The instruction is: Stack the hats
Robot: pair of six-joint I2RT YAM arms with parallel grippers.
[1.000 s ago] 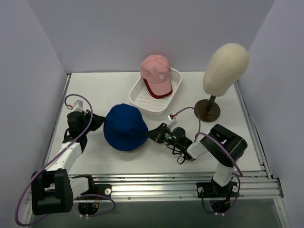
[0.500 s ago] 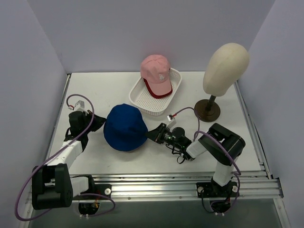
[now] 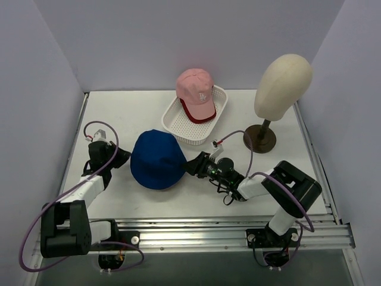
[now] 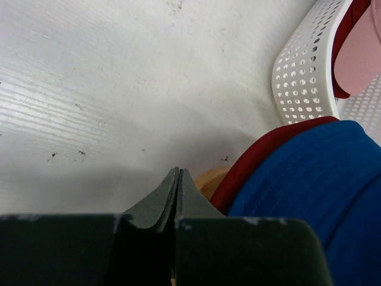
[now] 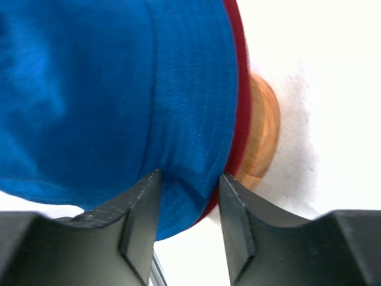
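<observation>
Sitting crown-up in the middle of the counter (image 3: 119,113), the blue bucket hat (image 3: 156,159) shows a dark red edge under its brim. The right end effector (image 3: 191,165) stands at its right brim, fingers spread with the fabric between them, seemingly unpinched. The left end effector (image 3: 124,157), pressed together and empty, points at the opposite brim. The pink cap (image 3: 196,89) rests in the white basket (image 3: 172,122) beyond the hat, nearer the right arm, probably the better carrier.

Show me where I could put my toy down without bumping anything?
Most room: the far-left table corner, between the left wall and the white basket. Also the near strip before the blue hat. Crowded: left gripper and right gripper flank that hat; basket and mannequin stand fill the far middle and right.
</observation>
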